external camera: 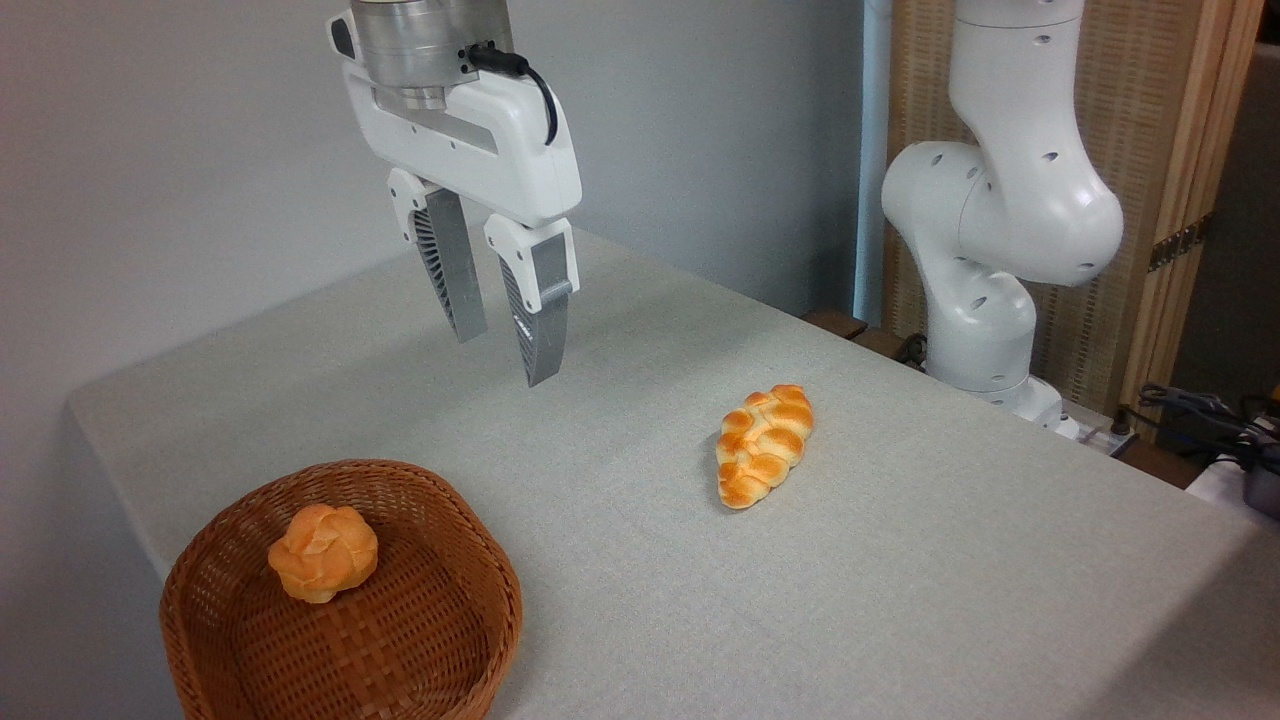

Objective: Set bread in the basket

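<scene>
Bread [322,552] — the small round knotted bun — lies inside the basket [440,655], resting on the woven floor toward its far-left part, clear of the rim as far as can be judged. The basket stands at the near-left corner of the surface [900,600].

End effector [505,352] hangs in the air above the surface, further back than the basket and somewhat to its right, well apart from the bun. Fingers spread, nothing between them; tips point down.

A longer braided loaf [765,445] lies on the surface to the right of centre, well apart from both basket and end effector. It is not the task's item. The arm's base [985,330] stands at the far right edge.

Judgement on step: placement looks complete — bun in, end effector empty and lifted off. The step in hand reads as the retreat after release.

Next move, as I judge it: little is called for beyond holding clear of the basket or going to a rest pose. Any travel should stay high so the fingertips pass over the basket's rim and do not nudge it. No regrasp seems needed, since the bun sits stable in the basket's hollow.
</scene>
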Robot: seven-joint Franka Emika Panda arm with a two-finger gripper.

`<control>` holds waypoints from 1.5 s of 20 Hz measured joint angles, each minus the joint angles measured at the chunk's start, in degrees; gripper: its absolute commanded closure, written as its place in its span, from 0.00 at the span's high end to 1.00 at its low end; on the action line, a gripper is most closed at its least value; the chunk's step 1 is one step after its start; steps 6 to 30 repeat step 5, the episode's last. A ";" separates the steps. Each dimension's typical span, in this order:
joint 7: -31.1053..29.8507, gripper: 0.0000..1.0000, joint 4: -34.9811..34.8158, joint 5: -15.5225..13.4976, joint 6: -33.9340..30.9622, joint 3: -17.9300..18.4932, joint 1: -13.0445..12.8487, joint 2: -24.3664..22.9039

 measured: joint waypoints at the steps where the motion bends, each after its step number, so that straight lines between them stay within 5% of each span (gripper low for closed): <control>1: 0.00 1.00 0.00 0.00 0.00 0.07 -0.06 0.00; 30: 0.00 1.00 -0.01 0.00 0.00 0.26 -0.18 0.00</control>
